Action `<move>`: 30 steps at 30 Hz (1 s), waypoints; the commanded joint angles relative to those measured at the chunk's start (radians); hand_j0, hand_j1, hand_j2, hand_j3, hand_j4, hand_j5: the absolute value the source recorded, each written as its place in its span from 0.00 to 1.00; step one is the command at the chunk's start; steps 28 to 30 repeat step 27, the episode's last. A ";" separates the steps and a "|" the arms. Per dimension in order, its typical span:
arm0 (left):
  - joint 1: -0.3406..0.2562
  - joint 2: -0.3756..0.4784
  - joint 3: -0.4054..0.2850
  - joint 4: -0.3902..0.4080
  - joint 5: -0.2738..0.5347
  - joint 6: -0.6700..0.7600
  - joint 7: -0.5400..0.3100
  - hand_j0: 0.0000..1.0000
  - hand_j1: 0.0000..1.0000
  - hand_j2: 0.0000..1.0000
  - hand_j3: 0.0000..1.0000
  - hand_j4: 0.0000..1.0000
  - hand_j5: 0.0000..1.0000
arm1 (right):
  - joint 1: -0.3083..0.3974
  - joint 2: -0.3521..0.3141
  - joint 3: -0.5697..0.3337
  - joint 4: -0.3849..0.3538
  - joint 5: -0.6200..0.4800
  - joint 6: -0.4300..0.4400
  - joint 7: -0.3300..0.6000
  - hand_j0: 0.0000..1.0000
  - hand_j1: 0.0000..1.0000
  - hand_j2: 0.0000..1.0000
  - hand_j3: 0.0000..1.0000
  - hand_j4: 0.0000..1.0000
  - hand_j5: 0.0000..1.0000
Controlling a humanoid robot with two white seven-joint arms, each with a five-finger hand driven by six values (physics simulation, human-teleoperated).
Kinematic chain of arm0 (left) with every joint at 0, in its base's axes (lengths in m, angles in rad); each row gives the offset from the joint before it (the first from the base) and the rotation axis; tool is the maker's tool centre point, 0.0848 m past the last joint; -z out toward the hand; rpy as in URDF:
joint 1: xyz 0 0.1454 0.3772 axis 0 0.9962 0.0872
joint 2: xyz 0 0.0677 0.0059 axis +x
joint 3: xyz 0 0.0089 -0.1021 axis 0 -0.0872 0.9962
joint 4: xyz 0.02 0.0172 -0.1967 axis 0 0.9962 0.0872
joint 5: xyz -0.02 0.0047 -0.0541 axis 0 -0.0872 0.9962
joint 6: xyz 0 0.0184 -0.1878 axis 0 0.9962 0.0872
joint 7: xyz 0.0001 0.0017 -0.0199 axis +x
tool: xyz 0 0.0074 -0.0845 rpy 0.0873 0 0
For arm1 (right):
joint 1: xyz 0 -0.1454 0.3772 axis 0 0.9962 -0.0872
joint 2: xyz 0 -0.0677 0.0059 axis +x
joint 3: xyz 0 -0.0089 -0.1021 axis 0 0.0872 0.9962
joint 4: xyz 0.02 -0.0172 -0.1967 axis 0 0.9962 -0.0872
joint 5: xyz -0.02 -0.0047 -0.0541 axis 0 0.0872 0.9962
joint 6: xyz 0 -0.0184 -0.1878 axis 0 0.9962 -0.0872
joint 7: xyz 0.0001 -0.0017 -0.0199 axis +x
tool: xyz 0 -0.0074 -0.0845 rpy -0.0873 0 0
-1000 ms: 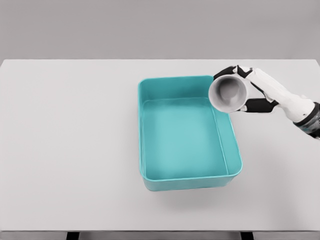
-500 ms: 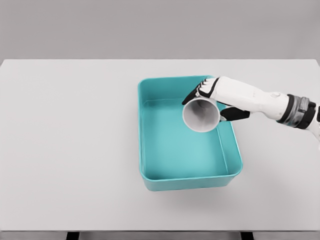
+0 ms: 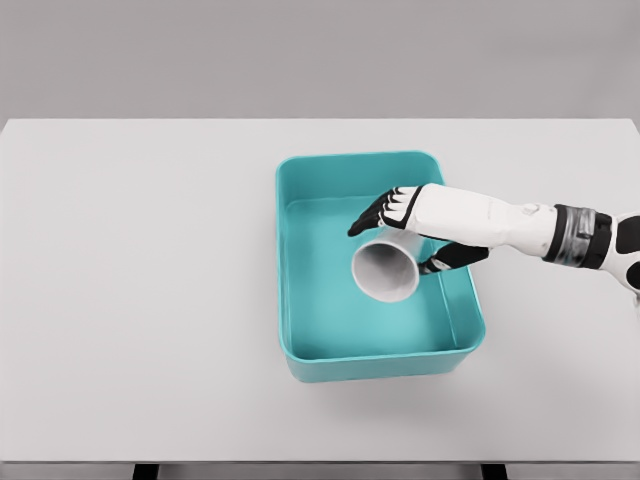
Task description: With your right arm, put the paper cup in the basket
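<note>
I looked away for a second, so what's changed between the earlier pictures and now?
The right hand carried the paper cup leftward from beside the basket's right rim to over its interior and lower, still gripping it. The basket and table stayed put.

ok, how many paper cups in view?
1. The paper cup is held in the right hand over the inside of the teal basket, mouth tilted toward the camera. Nothing seems hidden.

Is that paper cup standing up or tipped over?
Tipped. The paper cup lies sideways in the right hand, open mouth facing the camera, over the inside of the teal basket.
</note>
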 commanded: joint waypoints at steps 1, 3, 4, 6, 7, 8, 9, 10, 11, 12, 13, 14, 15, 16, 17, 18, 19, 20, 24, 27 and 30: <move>0.000 0.000 0.000 0.000 0.000 0.000 0.000 1.00 1.00 1.00 1.00 1.00 1.00 | 0.000 -0.002 -0.004 -0.001 -0.007 0.003 -0.001 0.99 0.99 0.99 0.99 0.99 0.99; 0.000 0.000 0.000 0.000 0.000 0.000 0.000 1.00 1.00 1.00 1.00 1.00 1.00 | 0.000 -0.002 -0.005 -0.002 -0.007 0.003 -0.001 0.99 0.99 0.99 0.99 0.99 0.99; 0.000 0.000 0.000 0.000 0.000 0.000 0.000 1.00 1.00 1.00 1.00 1.00 1.00 | -0.002 -0.002 -0.007 -0.002 -0.010 0.003 -0.001 0.99 0.99 0.99 0.99 0.99 0.99; 0.000 0.000 0.000 0.000 0.000 0.001 0.000 1.00 1.00 1.00 1.00 1.00 1.00 | 0.002 -0.002 -0.045 -0.001 -0.023 0.030 -0.001 1.00 1.00 1.00 1.00 1.00 1.00; 0.000 0.000 0.000 0.000 0.000 0.000 0.000 1.00 1.00 1.00 1.00 1.00 1.00 | 0.005 -0.003 -0.066 -0.001 -0.026 0.036 -0.001 1.00 1.00 1.00 1.00 1.00 1.00; 0.000 0.000 0.000 0.000 0.000 0.000 0.000 1.00 1.00 1.00 1.00 1.00 1.00 | 0.011 -0.003 -0.109 0.001 -0.039 0.052 -0.001 1.00 1.00 1.00 1.00 1.00 1.00; 0.000 0.000 0.000 0.000 0.000 0.000 0.000 1.00 1.00 1.00 1.00 1.00 1.00 | 0.017 -0.003 -0.146 0.001 -0.071 0.068 -0.001 1.00 1.00 1.00 1.00 1.00 1.00; 0.000 0.000 0.000 0.000 0.000 0.000 0.000 1.00 1.00 1.00 1.00 1.00 1.00 | 0.020 -0.006 -0.169 0.007 -0.128 0.088 -0.001 1.00 1.00 1.00 1.00 1.00 1.00; 0.000 0.000 0.000 0.000 0.000 0.000 0.000 1.00 1.00 1.00 1.00 1.00 1.00 | 0.025 -0.014 -0.186 0.012 -0.176 0.103 -0.001 1.00 1.00 1.00 1.00 1.00 1.00; 0.000 0.000 0.000 0.000 0.000 0.001 0.000 1.00 1.00 1.00 1.00 1.00 1.00 | 0.043 -0.020 -0.211 0.013 -0.231 0.125 -0.001 1.00 1.00 1.00 1.00 1.00 1.00; 0.000 0.000 0.000 0.000 0.000 0.000 0.000 1.00 1.00 1.00 1.00 1.00 1.00 | 0.080 -0.020 -0.246 0.015 -0.274 0.152 -0.001 1.00 1.00 1.00 1.00 1.00 1.00; 0.000 0.000 0.000 0.000 0.000 0.000 0.000 1.00 1.00 1.00 1.00 1.00 1.00 | 0.121 -0.020 -0.295 0.015 -0.311 0.168 -0.001 1.00 1.00 1.00 1.00 1.00 1.00; 0.000 0.000 0.000 0.000 0.000 0.000 0.000 1.00 1.00 1.00 1.00 1.00 1.00 | 0.150 -0.020 -0.320 0.015 -0.334 0.171 -0.001 1.00 1.00 1.00 1.00 1.00 1.00; 0.000 0.000 0.000 0.000 0.000 0.000 0.000 1.00 1.00 1.00 1.00 1.00 1.00 | 0.178 -0.020 -0.350 0.018 -0.358 0.174 -0.001 1.00 1.00 1.00 1.00 1.00 1.00; 0.000 0.000 0.000 0.000 0.000 0.000 0.000 1.00 1.00 1.00 1.00 1.00 1.00 | 0.213 -0.020 -0.389 0.022 -0.383 0.181 -0.001 1.00 1.00 1.00 1.00 1.00 1.00; 0.000 0.000 0.000 0.000 0.000 0.001 0.000 1.00 1.00 1.00 1.00 1.00 1.00 | 0.233 -0.020 -0.412 0.021 -0.386 0.186 -0.001 1.00 1.00 1.00 1.00 1.00 1.00; 0.000 0.000 0.000 0.000 0.000 0.000 0.000 1.00 1.00 1.00 1.00 1.00 1.00 | 0.241 -0.019 -0.418 0.021 -0.386 0.186 -0.001 1.00 1.00 1.00 1.00 1.00 1.00; 0.000 0.000 0.000 0.000 0.000 0.000 0.000 1.00 1.00 1.00 1.00 1.00 1.00 | 0.241 -0.016 -0.416 0.021 -0.386 0.186 -0.001 1.00 1.00 1.00 1.00 1.00 1.00; 0.000 0.000 0.000 0.000 0.000 0.000 0.000 1.00 1.00 1.00 1.00 1.00 1.00 | 0.256 -0.012 -0.416 0.021 -0.386 0.188 -0.001 1.00 1.00 1.00 1.00 1.00 1.00; 0.000 0.000 -0.002 0.000 -0.001 0.000 0.000 1.00 1.00 1.00 1.00 1.00 1.00 | 0.265 -0.009 -0.418 0.024 -0.386 0.188 -0.001 1.00 1.00 1.00 1.00 1.00 1.00; 0.000 0.000 -0.002 0.000 -0.001 0.000 0.000 1.00 1.00 1.00 1.00 1.00 1.00 | 0.265 -0.009 -0.418 0.024 -0.386 0.188 -0.001 1.00 1.00 1.00 1.00 1.00 1.00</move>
